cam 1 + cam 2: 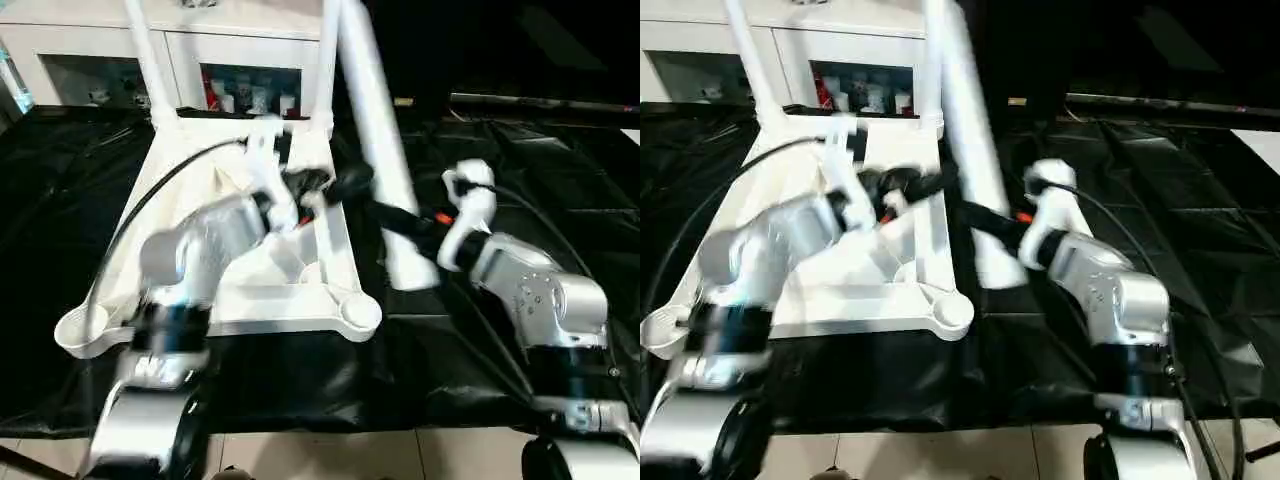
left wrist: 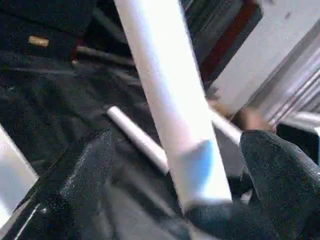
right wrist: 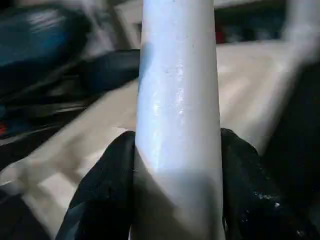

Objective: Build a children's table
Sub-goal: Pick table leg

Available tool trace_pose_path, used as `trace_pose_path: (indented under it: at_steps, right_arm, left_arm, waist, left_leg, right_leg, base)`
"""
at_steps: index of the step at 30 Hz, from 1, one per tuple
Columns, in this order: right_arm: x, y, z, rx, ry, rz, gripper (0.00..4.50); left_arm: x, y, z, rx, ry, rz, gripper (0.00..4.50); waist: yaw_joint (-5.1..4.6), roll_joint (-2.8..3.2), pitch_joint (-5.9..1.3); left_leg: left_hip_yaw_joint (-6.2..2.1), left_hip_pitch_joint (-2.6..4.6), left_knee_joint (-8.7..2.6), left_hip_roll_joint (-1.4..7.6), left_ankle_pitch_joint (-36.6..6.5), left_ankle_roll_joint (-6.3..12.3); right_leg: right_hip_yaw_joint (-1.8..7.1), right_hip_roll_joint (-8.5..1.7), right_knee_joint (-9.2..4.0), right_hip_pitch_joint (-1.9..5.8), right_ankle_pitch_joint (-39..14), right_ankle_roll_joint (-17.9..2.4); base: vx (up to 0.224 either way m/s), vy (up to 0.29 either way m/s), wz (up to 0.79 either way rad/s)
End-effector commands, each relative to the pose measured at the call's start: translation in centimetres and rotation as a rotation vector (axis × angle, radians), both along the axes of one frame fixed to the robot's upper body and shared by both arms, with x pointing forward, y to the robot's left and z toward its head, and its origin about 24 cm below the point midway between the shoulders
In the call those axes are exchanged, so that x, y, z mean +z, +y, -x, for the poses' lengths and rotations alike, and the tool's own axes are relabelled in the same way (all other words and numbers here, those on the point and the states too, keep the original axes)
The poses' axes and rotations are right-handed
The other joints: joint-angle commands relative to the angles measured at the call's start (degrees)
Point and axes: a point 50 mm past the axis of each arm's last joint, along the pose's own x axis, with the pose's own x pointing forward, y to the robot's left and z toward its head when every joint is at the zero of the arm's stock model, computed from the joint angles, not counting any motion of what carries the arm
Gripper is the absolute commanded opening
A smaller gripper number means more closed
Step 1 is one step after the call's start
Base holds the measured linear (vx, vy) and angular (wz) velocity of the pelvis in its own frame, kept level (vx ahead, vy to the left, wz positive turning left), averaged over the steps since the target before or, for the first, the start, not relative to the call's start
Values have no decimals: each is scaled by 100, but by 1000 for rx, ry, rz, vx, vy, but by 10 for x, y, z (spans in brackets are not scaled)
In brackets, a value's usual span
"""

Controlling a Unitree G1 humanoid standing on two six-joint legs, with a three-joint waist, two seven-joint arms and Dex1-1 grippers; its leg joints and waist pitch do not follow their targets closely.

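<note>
White plastic rectangular tabletop (image 1: 300, 290) lies upside down on the black-draped table (image 1: 60, 200), ribbed underside up, long axis running from near edge to far edge; two thin white tapered tube legs (image 1: 148, 60) already stand upright in the far corner sockets, while the near left socket (image 1: 82, 335) and near right socket (image 1: 360, 312) look empty. Left gripper (image 1: 335, 185) reaches across the tabletop toward a third white tube leg (image 1: 378, 130), black fingers spread wide w/ nothing pinched; in the left wrist view that leg passes btwn the fingers (image 2: 87, 165) w/o either visibly pressing on it. Right of it, the third leg leans steeply: lower end down near the tabletop's right rim, upper end pointing up and away toward the white glass-door cabinet (image 1: 250, 70), long axis closer to upright than flat. Right gripper (image 3: 177, 165) is pinching this leg, a finger on each side of the tube, low on its length. Step in hand, as I read it: carrying leg no. 3 to a near socket, prob. the near right one. Next move calls for swinging the lower end over that socket, bringing the tube upright, then pressing down; the left gripper could steady it higher up. Fourth leg can't be placed w/ certainty.
</note>
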Motion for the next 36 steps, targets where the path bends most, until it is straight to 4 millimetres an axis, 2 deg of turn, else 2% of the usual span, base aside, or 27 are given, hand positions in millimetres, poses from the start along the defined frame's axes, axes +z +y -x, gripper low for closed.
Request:
trace_pose_path:
  at_steps: [1,3,6,12,15,17,18,19,20,22,24,27,29,30,31,32,36]
  right_arm:
    - [4,1,3,31,-41,-4,188]
    - [2,3,4,45,-44,17,188]
    - [-2,7,6,60,-48,60,188]
    - [-6,13,5,62,-53,103,188]
    - [-8,16,5,61,-62,141,188]
    - [-9,17,4,57,-66,165,188]
    - [-9,18,4,55,-67,172,188]
    - [-10,19,3,53,-71,184,188]
    - [-10,21,3,53,-73,189,188]
    - [-9,24,2,49,-80,203,188]
    - [-9,26,1,46,-87,215,188]
    - [-9,30,0,50,-98,232,187]
    - [-9,31,0,52,-98,236,187]
    - [-9,32,0,53,-99,237,187]
    - [-10,32,0,53,-99,239,187]
    - [-10,33,0,52,-99,242,187]
    - [-10,32,-1,45,-99,248,187]
  left_arm:
    - [3,-2,-2,-2,30,47,450]
    - [6,-4,-2,-13,39,90,450]
    - [14,-8,1,-53,48,167,450]
    - [14,-12,5,-85,66,150,450]
    - [9,-14,5,-59,82,105,414]
    - [8,-14,4,-46,89,102,414]
    - [8,-14,4,-41,92,101,389]
    - [8,-14,3,-29,99,100,380]
    - [7,-14,3,-24,103,99,377]
    - [7,-13,2,-9,111,103,376]
    - [6,-12,1,13,120,108,340]
    - [5,-11,-1,41,119,96,334]
    - [5,-9,-2,54,116,94,295]
    - [5,-9,-3,62,116,94,295]
    - [6,-8,-3,65,114,95,293]
    - [6,-8,-3,69,114,102,290]
    - [7,-8,-3,66,114,110,251]
  waist:
    - [33,-37,-452]
    - [43,-34,-449]
    - [50,-37,-457]
    - [53,-39,-454]
    - [45,-35,-452]
    - [41,-37,-450]
    - [40,-41,-451]
    - [39,-39,-455]
    - [43,-73,-458]
    - [38,-67,-453]
    - [31,-72,-456]
    - [25,-64,-455]
    - [25,-63,-456]
    - [22,-61,-460]
    - [15,-90,-463]
    - [25,-67,-463]
    - [20,-77,-458]
  left_leg:
    - [13,-20,-333,39,-611,217]
    - [14,-25,-336,38,-625,191]
    - [9,-27,-336,49,-573,176]
    - [2,-45,-340,45,-534,180]
    - [-3,-41,-346,53,-552,167]
    - [-2,-44,-345,49,-553,152]
    - [0,-44,-344,46,-551,154]
    - [-4,-46,-343,50,-505,156]
    - [-4,-56,-342,48,-472,162]
    - [-1,-47,-342,51,-496,168]
    - [-2,-51,-341,53,-475,166]
    - [-6,-46,-346,63,-471,168]
    - [-6,-48,-348,63,-446,174]
    - [-8,-46,-348,67,-416,180]
    - [-5,-49,-346,70,-396,194]
    - [-7,-47,-344,67,-387,192]
    - [-4,-44,-348,71,-415,188]
  right_leg:
    - [268,-318,-488,400,-1516,-641]
    - [269,-328,-504,400,-1602,-618]
    - [272,-332,-481,403,-1433,-686]
    - [271,-331,-487,410,-1469,-595]
    - [269,-325,-488,405,-1462,-578]
    - [269,-327,-493,410,-1491,-538]
    - [270,-323,-494,411,-1489,-533]
    - [270,-323,-483,409,-1405,-551]
    - [269,-328,-466,419,-1385,-552]
    - [269,-330,-478,409,-1400,-551]
    - [270,-328,-473,410,-1345,-568]
    - [269,-327,-465,402,-1291,-588]
    - [271,-328,-460,408,-1227,-608]
    - [273,-328,-454,408,-1157,-625]
    - [273,-329,-449,414,-1091,-637]
    - [275,-335,-439,415,-1069,-653]
    - [276,-337,-449,409,-1082,-674]
  base:
    - [0,0,0]
    - [0,0,0]
    - [0,0,0]
    - [0,0,0]
    - [0,0,0]
    - [0,0,0]
    - [0,0,0]
    - [0,0,0]
    - [0,0,0]
    - [0,0,0]
    - [0,0,0]
    - [0,0,0]
    - [0,0,0]
    - [0,0,0]
    - [0,0,0]
    - [0,0,0]
    - [0,0,0]
